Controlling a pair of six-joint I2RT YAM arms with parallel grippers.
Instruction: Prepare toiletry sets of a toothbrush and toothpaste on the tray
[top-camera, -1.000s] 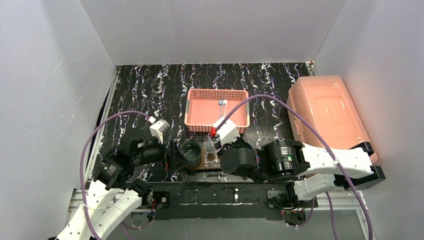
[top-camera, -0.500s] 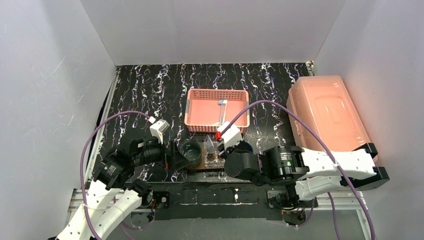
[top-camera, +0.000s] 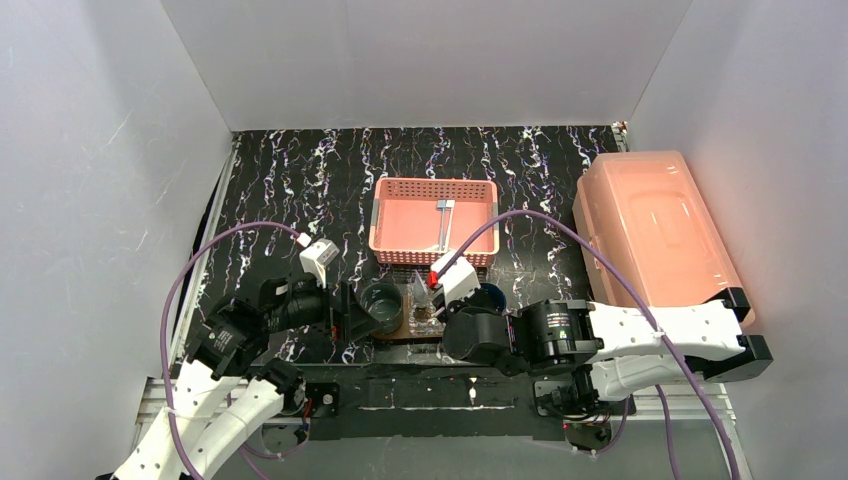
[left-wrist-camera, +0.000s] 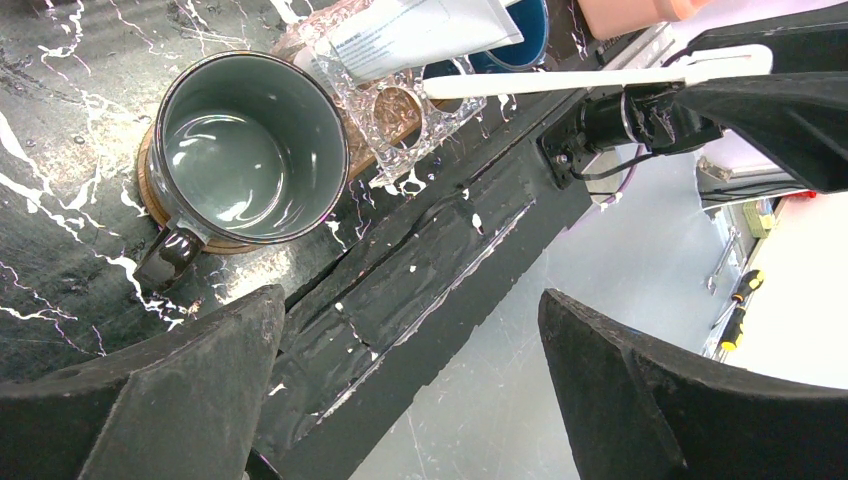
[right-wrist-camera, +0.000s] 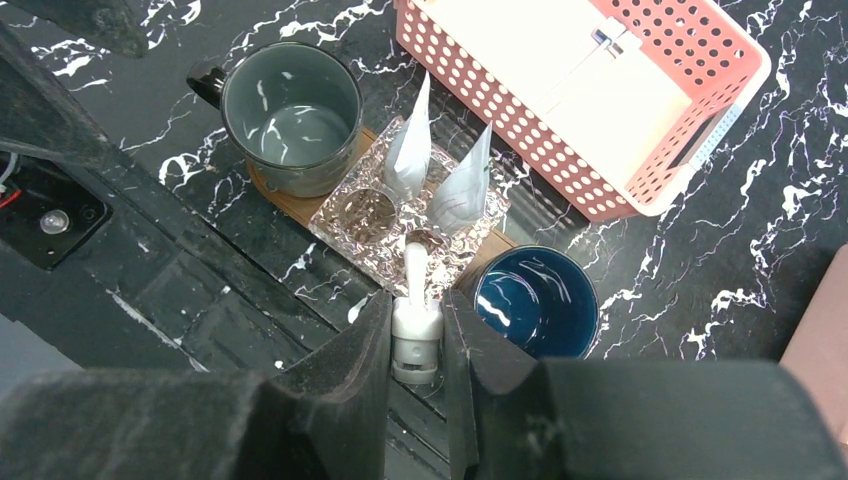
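Note:
My right gripper (right-wrist-camera: 415, 302) is shut on the thick end of a white toothbrush (right-wrist-camera: 413, 268). The toothbrush's thin end reaches the near edge of a clear crystal holder (right-wrist-camera: 368, 213), but whether it is inside a hole is unclear. Two white toothpaste tubes (right-wrist-camera: 409, 152) stand in the holder. The holder sits on the brown wooden tray (right-wrist-camera: 290, 206), between a grey mug (right-wrist-camera: 292, 115) and a blue mug (right-wrist-camera: 535, 300). The left wrist view shows the toothbrush (left-wrist-camera: 600, 80) lying level above the table edge. My left gripper (left-wrist-camera: 410, 330) hangs open and empty near the grey mug (left-wrist-camera: 250, 150).
A pink perforated basket (top-camera: 433, 250) behind the tray holds another toothbrush (top-camera: 443, 218). A large translucent pink lidded box (top-camera: 650, 230) stands at the right. The table's black front rail (left-wrist-camera: 420, 260) runs under the left gripper.
The right arm has shifted a little toward the near edge and the tray with the toothbrush still gripped. The left arm has not moved.

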